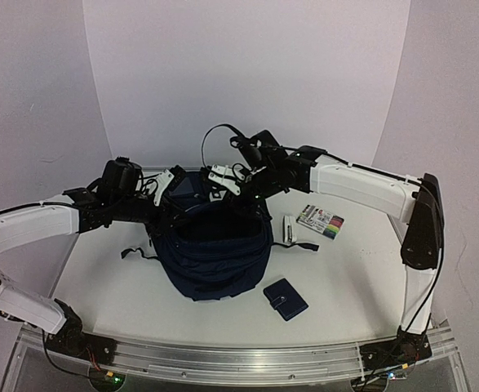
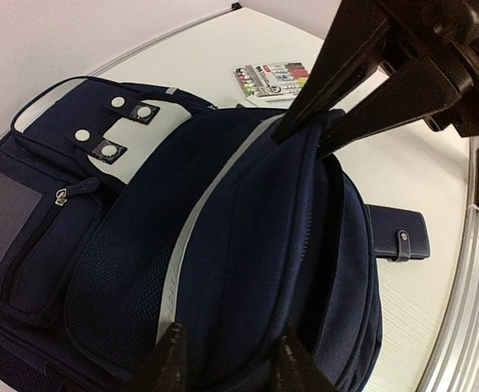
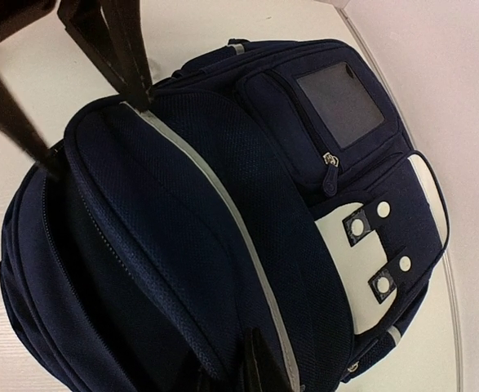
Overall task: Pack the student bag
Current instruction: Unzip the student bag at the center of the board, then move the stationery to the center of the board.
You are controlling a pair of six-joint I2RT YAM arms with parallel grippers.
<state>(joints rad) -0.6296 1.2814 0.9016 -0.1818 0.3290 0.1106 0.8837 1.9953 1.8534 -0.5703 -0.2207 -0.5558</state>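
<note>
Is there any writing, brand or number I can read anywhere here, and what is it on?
None can be read for certain.
Coloured pen pack: print on its white label, too blurred to read.
Small white item beside it: dark marks, too small to read.
On the student bag and wallet: no writing visible.

Navy student bag [image 1: 215, 261], seemingly unzipped

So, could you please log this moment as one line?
student bag open; left end effector astride flap, grip unclear; right end effector pinching rim; wallet outside
</note>
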